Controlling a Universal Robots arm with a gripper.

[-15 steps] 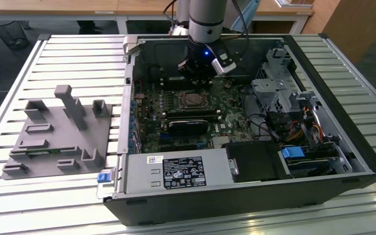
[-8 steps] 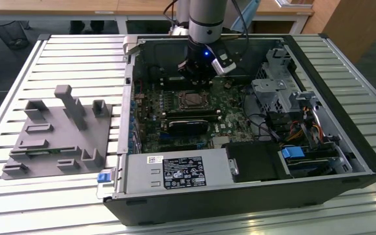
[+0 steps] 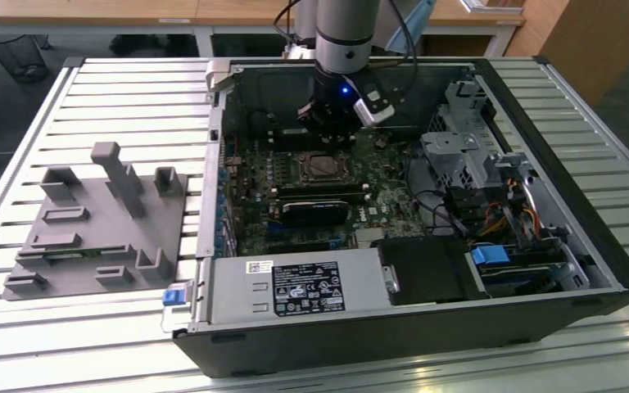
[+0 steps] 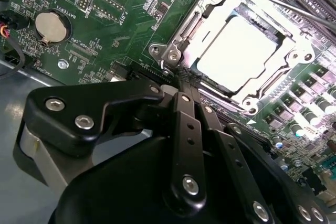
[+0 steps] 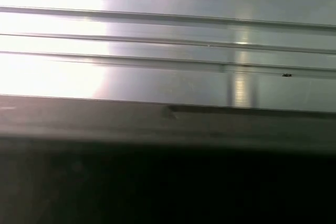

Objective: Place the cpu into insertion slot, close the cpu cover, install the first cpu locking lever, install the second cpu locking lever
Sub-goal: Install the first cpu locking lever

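At upper centre of the exterior view, the hand [image 3: 334, 123] hangs inside the open computer case [image 3: 424, 327], just above the cpu cover [image 3: 323, 167] on the green motherboard [image 3: 255, 184]. Toward the upper right of the second wrist view, the cpu [image 4: 237, 52] lies seated in the insertion slot [image 4: 202, 74], framed by the lowered cpu cover [image 4: 202, 24]; the hand's black fingers [image 4: 185, 103] are pressed together, tips at the cover's near corner. A grey fixture block [image 3: 96, 229] rests on the slatted tabletop [image 3: 96, 90] at left.

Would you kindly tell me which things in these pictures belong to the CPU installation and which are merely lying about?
Belonging to the job:
- silvery square cpu, seated in its socket
- silver metal cpu cover, closed around the chip
- black claw, beside the cover's corner

Lying about:
- round silver coin battery
- grey plastic fixture block outside the case
- labelled grey power supply box
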